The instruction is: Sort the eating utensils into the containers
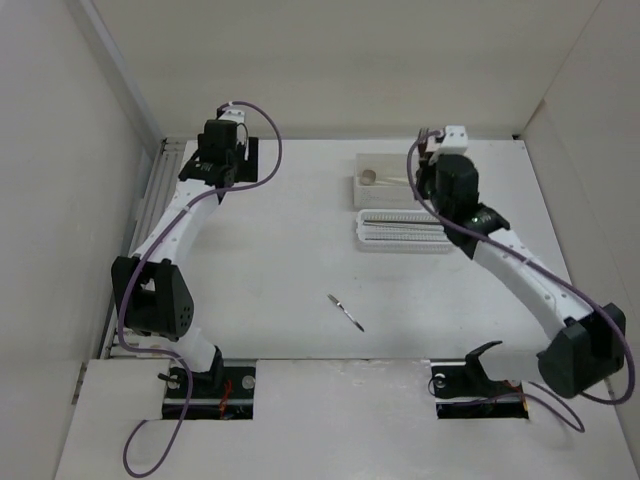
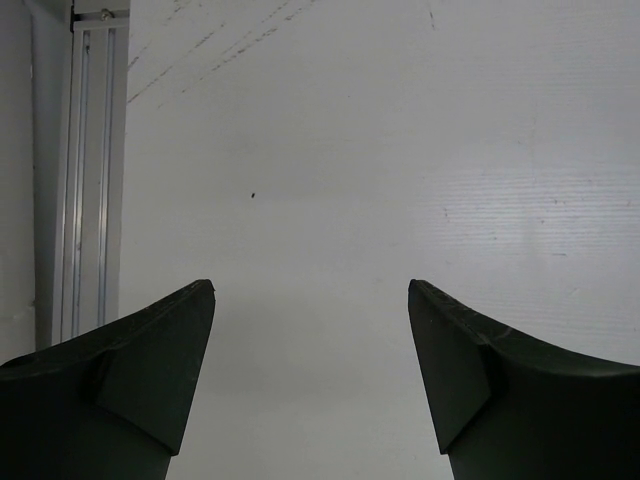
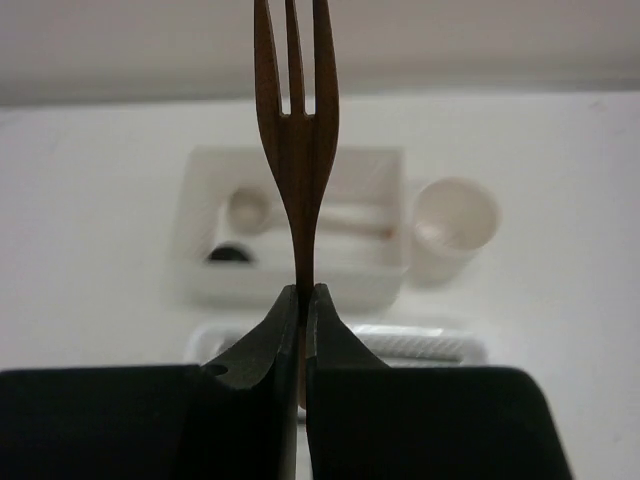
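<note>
On the white table (image 1: 280, 260), right of centre by the far edge, the rectangular box (image 3: 360, 280), mesh basket tray (image 3: 430, 345) and round cup (image 3: 455, 225) are sitting close together. The right gripper (image 3: 302, 295) is hanging above the tray, fingers pinching shut on the brown fork (image 3: 296, 150), its tines pointing out over the box. The left gripper (image 2: 310, 285), near the far left corner, is gaping wide, holding nothing.

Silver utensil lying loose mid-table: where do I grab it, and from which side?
Take the silver utensil at its thin middle, from straight above, closing across its diagonal length. It lies flat on the table, so only a top-down pinch fits.
</note>
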